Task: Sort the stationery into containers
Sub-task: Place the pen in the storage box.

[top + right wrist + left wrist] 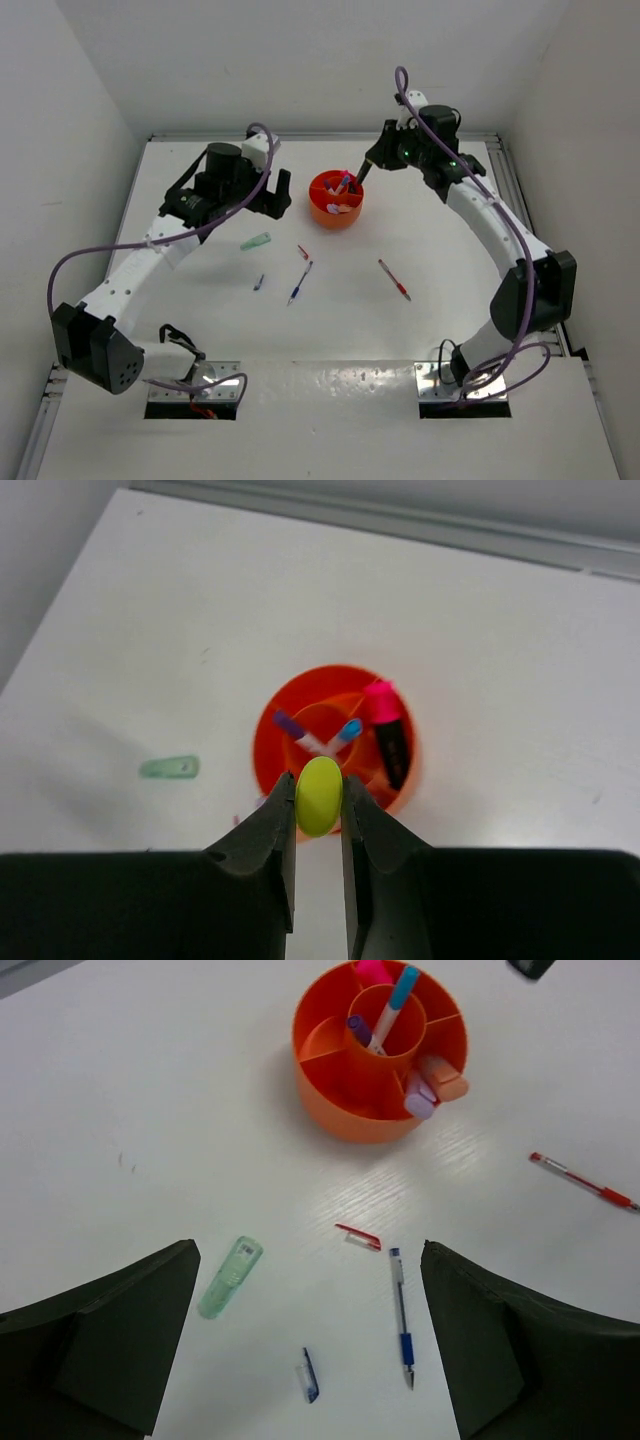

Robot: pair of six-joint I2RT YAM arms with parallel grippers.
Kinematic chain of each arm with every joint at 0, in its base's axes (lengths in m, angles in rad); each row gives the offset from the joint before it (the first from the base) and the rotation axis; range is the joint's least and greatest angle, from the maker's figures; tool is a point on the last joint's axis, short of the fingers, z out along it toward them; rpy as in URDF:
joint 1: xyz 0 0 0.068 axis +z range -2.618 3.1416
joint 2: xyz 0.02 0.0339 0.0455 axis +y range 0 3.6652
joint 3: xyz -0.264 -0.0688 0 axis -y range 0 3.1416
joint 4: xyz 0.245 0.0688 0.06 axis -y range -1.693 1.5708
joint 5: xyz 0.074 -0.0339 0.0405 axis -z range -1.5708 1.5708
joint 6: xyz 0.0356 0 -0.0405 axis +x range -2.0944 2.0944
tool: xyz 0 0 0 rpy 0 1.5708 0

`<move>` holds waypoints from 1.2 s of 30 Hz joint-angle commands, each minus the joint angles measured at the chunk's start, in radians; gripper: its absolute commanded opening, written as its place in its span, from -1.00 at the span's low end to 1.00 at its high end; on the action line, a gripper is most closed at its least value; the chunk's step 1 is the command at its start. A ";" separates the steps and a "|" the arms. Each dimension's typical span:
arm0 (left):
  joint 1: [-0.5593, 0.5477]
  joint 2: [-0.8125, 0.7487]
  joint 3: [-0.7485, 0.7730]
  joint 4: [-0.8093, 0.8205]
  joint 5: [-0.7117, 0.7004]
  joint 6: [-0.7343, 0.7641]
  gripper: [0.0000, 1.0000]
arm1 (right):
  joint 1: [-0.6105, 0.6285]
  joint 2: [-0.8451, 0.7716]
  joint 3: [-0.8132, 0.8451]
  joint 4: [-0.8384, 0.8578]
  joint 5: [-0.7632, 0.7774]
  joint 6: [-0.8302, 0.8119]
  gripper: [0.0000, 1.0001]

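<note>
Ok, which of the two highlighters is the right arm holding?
The yellow-capped highlighter, pinched between the right fingers; the pink-capped one rests free in the orange tub.

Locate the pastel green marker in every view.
Top external: green marker lies left of centre, lower left of the orange tub.
Left wrist: lower left, with the tub up and to the right.
Right wrist: far left, mid-height, left of the tub.
Shared landmark: the orange tub.

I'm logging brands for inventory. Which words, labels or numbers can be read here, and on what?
None can be read in any view.
Green marker: small dark printed patch, too blurred to read.
Red pen, blue pen, orange tub: no lettering shows.
Yellow-capped highlighter between the right fingers: no print shows.
</note>
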 commanded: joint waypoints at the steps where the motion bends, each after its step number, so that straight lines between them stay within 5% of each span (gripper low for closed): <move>1: 0.050 0.019 0.033 -0.016 0.056 0.053 1.00 | -0.034 0.058 0.084 0.072 0.057 -0.082 -1.00; 13: 0.189 0.143 0.034 -0.116 0.130 0.108 1.00 | -0.045 0.314 0.203 0.129 0.026 -0.134 -1.00; 28: 0.261 0.217 -0.053 -0.095 0.130 0.217 0.98 | -0.019 0.386 0.183 0.106 -0.044 -0.183 -0.93; 29: 0.265 0.227 -0.061 -0.087 0.136 0.223 0.97 | -0.017 0.389 0.184 0.100 -0.045 -0.192 -0.90; 33: 0.270 0.270 -0.058 -0.081 0.153 0.306 0.89 | -0.011 0.394 0.207 0.062 -0.041 -0.212 0.06; 36: 0.274 0.322 -0.034 -0.087 0.158 0.363 0.72 | -0.010 0.380 0.214 0.046 -0.035 -0.211 0.21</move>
